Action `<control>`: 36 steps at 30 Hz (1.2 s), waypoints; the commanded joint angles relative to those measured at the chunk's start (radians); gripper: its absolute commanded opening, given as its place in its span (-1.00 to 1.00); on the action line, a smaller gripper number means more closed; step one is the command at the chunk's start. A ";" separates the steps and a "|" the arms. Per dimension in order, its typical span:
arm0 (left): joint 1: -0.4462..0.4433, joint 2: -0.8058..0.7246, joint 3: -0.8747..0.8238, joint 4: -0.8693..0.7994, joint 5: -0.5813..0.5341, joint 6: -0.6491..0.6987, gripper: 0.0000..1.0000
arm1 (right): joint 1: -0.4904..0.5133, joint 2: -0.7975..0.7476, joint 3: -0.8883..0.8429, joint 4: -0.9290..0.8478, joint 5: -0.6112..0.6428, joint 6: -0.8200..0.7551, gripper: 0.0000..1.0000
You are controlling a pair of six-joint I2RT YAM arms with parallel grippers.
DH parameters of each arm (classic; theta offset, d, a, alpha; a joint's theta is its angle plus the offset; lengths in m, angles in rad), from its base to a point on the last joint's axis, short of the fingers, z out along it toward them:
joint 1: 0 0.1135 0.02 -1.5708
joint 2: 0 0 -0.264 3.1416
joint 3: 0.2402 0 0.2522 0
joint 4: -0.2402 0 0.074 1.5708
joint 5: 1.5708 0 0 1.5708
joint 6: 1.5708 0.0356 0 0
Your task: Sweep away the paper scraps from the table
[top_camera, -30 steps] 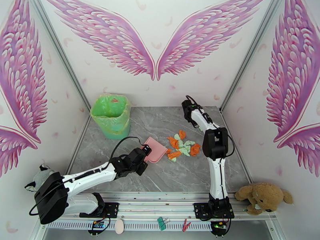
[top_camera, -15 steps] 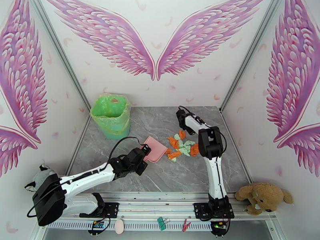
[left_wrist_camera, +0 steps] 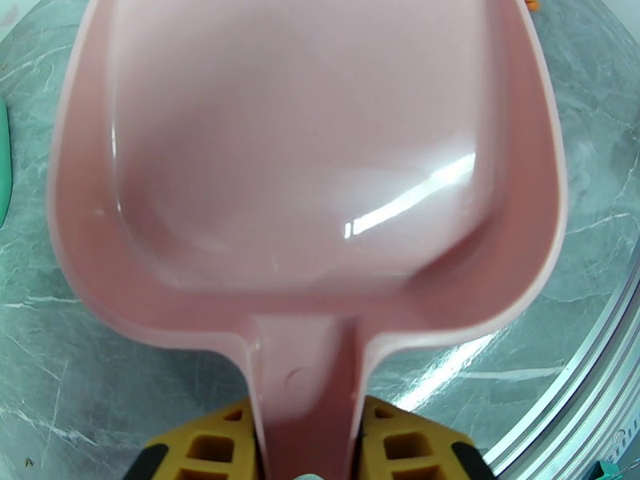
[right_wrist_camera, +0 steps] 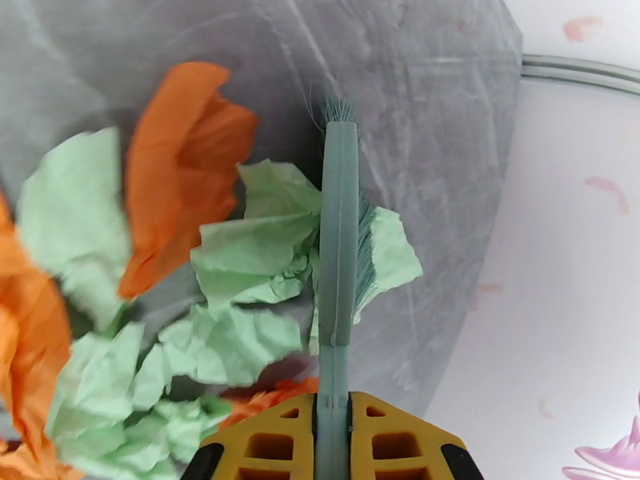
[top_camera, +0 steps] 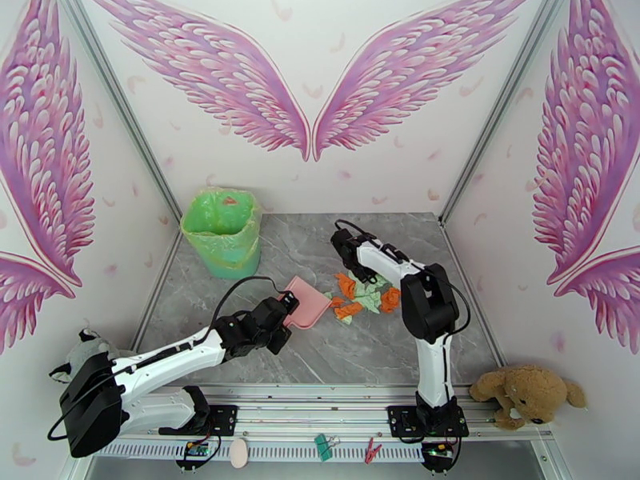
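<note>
We see the paper scraps [top_camera: 364,294], crumpled mint green and orange bits, heaped together on the grey marbled surface [top_camera: 360,354] a little to 3 o'clock of its middle. The left fingers [left_wrist_camera: 216,451] are clenched on the handle of the pink dustpan [top_camera: 308,302], which lies at 9 o'clock of the heap with its wide mouth turned toward the scraps, the nearest orange bit just beside its lip. In the left wrist view the handle runs up from between the yellow fingers at 6 o'clock and the pan spreads toward 12 o'clock, with a sliver of orange paper past the rim at 1 o'clock. The right fingers [right_wrist_camera: 392,443] are clamped on the thin handle of the green brush [right_wrist_camera: 339,234], which points to 12 o'clock in the right wrist view. Most scraps crowd its 9 o'clock side, and one green piece touches the bristles at 3 o'clock. From above, the right arm bends over the heap from 3 o'clock. A green-lined bin [top_camera: 222,232] stands in the 10 o'clock corner of the surface, well apart from the scraps
</note>
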 commanded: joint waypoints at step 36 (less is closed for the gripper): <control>-0.149 0.365 0.421 -0.645 0.089 0.096 -1.00 | -0.011 -0.402 -0.188 -0.073 0.001 0.053 -1.00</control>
